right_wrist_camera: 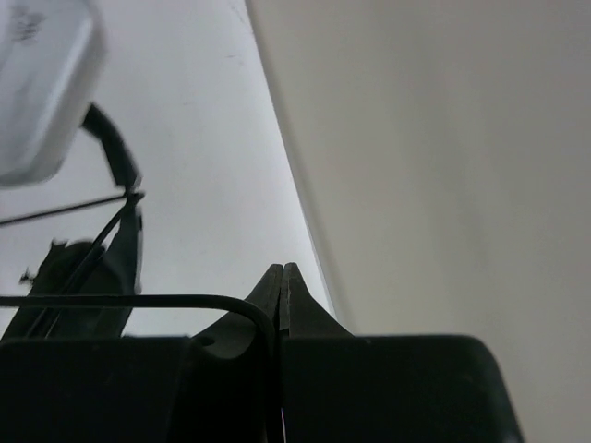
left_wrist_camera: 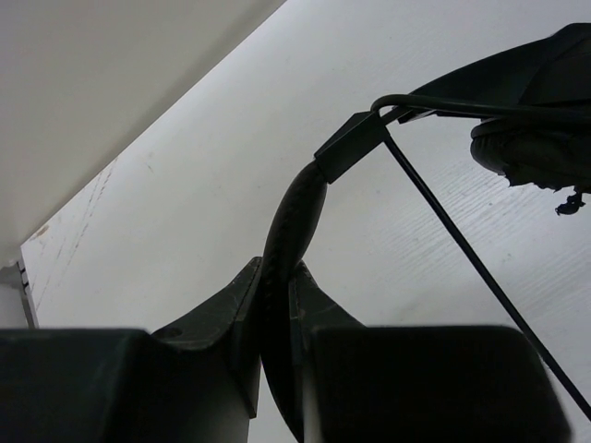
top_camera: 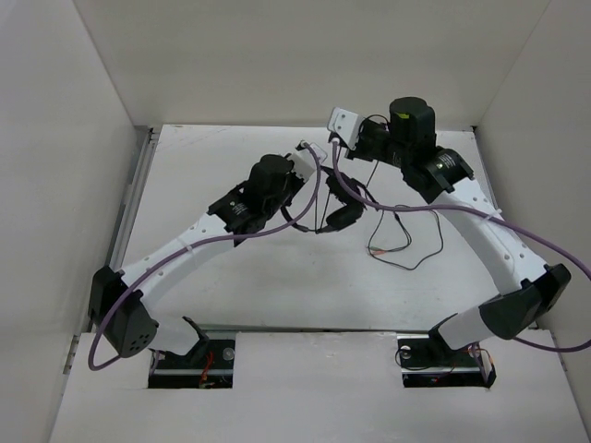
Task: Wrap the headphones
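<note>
The black headphones (top_camera: 342,214) hang between both grippers above the middle of the table. My left gripper (top_camera: 316,166) is shut on the curved headband (left_wrist_camera: 288,226). An earcup (left_wrist_camera: 531,152) shows at the upper right of the left wrist view. The thin black cord (top_camera: 408,242) trails from the headset down to the table, its plugs (top_camera: 375,251) lying loose. My right gripper (top_camera: 355,146) is shut, with the cord (right_wrist_camera: 185,300) curving in between its fingers (right_wrist_camera: 268,291). The headset (right_wrist_camera: 88,277) shows dark at the lower left of the right wrist view.
White walls enclose the table on the left, back and right. The back wall stands close in front of my right gripper. Purple arm cables (top_camera: 480,217) run along both arms. The left wrist's white camera housing (right_wrist_camera: 37,83) is near the right gripper.
</note>
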Motion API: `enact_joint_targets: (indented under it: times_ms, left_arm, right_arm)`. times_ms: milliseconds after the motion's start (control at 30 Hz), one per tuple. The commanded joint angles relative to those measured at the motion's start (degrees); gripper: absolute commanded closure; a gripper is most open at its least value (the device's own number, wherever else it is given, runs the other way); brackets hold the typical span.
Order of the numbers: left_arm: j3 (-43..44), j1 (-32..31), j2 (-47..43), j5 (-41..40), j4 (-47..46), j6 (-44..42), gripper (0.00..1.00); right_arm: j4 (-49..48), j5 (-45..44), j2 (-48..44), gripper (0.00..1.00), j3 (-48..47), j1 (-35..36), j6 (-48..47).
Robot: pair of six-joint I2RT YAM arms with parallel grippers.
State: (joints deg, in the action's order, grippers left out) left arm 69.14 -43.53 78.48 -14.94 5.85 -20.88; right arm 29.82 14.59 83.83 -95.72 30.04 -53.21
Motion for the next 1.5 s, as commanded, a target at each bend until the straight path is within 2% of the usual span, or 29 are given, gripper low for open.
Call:
enact_joint_targets:
  times_ms: [0,333,800,933,1033,1100,1233,1267,1367,1467]
  left_arm:
    - [4.94,-2.12,-0.7,2.19,1.09,1.11,1.0]
    - [13.64,-7.31,2.03,4.83,3.38,1.81,1.0]
    - [18.83,-9.42,3.43,5.53,4.44,2.16,1.0]
    - [21.9,-9.86,3.7,6.24,5.23,2.25,1.0]
    - [24.19,-9.78,3.53,7.46,6.02,2.43,1.0]
    - [25.86,-9.51,3.09,8.6,6.46,2.6,1.0]
    - [31.03,-8.29,2.73,11.85,8.56,4.44,1.0]
    - [31.75,-8.11,2.82,12.21,8.83,4.8,1.0]
    - [36.05,-7.14,3.61,14.23,10.06,6.99,1.0]
    - [39.74,-6.79,4.4,14.94,10.76,7.52,1.0]
  right_arm:
    - [-18.21,-3.43,0.1,1.0,1.23,-0.29,7.66]
    - [-22.09,-0.44,1.86,1.0,3.61,-3.19,19.01]
    - [-24.9,3.07,0.63,1.0,8.09,-10.57,23.33]
    - [-24.99,6.67,0.72,0.96,9.94,-12.15,25.95]
    - [-25.08,12.89,0.89,0.89,10.29,-14.26,32.27]
    - [-25.08,20.61,1.68,0.86,9.68,-16.8,39.46]
    - [-28.14,35.47,3.27,0.84,10.98,-19.63,52.82]
    - [-28.94,36.73,3.27,0.84,11.52,-19.63,54.08]
    - [-37.35,42.17,2.57,0.78,16.43,-19.37,63.2]
    - [-46.05,45.78,2.74,0.77,20.3,-19.37,72.78]
